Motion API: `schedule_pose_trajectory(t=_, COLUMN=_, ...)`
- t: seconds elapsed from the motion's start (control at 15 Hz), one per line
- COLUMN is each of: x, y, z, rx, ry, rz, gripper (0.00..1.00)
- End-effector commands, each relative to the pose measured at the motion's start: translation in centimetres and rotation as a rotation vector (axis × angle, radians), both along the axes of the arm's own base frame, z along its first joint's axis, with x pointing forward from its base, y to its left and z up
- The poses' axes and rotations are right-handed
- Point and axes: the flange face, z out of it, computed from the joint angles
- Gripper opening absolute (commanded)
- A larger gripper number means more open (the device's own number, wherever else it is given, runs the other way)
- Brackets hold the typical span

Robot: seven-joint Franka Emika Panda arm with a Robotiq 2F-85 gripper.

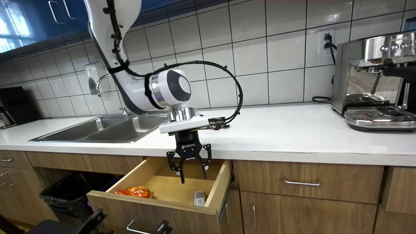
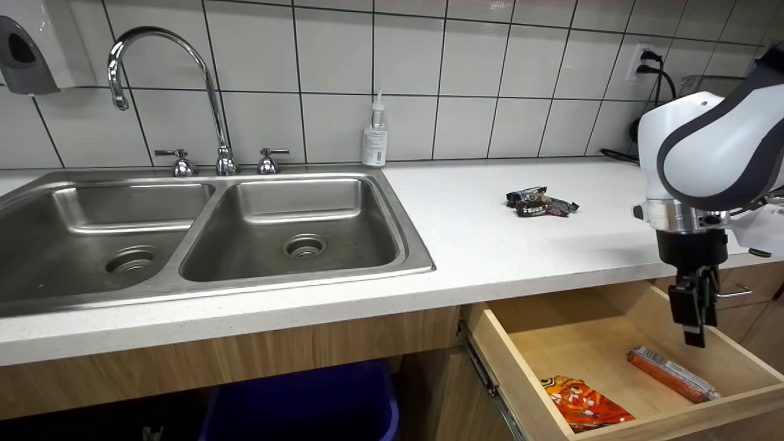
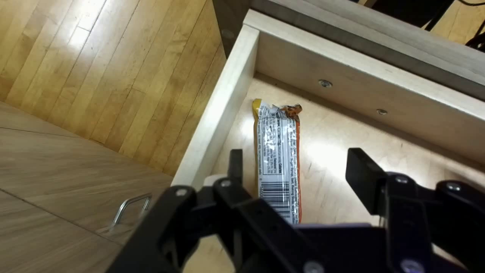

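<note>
From here the gripper [image 1: 193, 177] hangs over the pulled-out drawer [image 1: 183, 185], its fingers [image 3: 362, 180] spread wide. In an exterior view the wrapped bar [image 2: 674, 375] lies flat inside the drawer, toward the gripper's seven o'clock, long axis ten to four. In the wrist view it shows between the fingers, nearer nine o'clock, running twelve to six, crumpled end at twelve.

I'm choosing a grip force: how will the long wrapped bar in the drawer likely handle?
The wrapped bar looks straight, so it is probably fairly stiff. Its glossy wrapper may slip a little. Lying flat in the drawer, it would likely slide rather than roll.
</note>
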Motion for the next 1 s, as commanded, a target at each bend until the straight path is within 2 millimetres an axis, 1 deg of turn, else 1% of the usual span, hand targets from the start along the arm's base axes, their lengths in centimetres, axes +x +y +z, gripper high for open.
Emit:
schedule_pose_trajectory(t=0.0, x=0.4, y=-0.2, z=0.7, rx=-0.002, ry=-0.015, rz=-0.019, gripper=0.99)
schedule_pose_trajectory(t=0.33, x=0.1, y=-0.2, z=2.3, rx=0.000, ry=-0.028, rz=0.000, gripper=1.00)
schedule_pose_trajectory(t=0.67, x=0.3, y=-0.2, z=4.8, rx=-0.010, ry=-0.067, rz=0.010, gripper=1.00)
schedule_pose_trajectory(t=0.93, x=0.9, y=-0.2, z=6.7, rx=-0.019, ry=-0.102, rz=0.015, gripper=1.00)
